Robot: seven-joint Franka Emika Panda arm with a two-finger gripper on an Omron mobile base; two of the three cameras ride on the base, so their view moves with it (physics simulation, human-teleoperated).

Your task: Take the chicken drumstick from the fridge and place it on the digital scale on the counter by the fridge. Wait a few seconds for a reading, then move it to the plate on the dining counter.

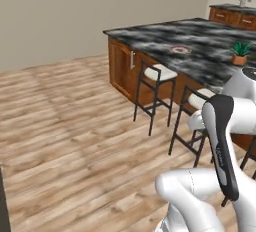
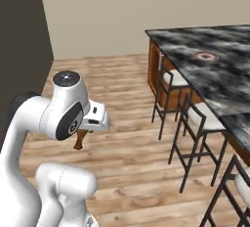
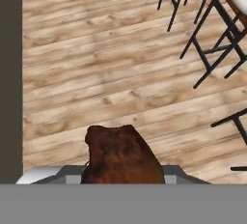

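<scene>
Hand view – claw [image 3: 120, 182] grips chicken drumstick [image 3: 120, 155] | no legible writing – plate [image 1: 180, 49] on dining counter [image 1: 210, 36]

Brown chicken drumstick [image 3: 120, 154] hanging over wood floor, plate [image 1: 180, 49] on dining counter [image 1: 210, 36]

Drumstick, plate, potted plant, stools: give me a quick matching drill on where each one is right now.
Things:
1. chicken drumstick
2. plate
3. potted plant
4. stools

Places:
A. on the floor along the island's side
B. in the gripper, over the floor
C. on the dining counter, bare
D. on the counter, near the plate

Pairs: 1-B, 2-C, 3-D, 4-A
</scene>
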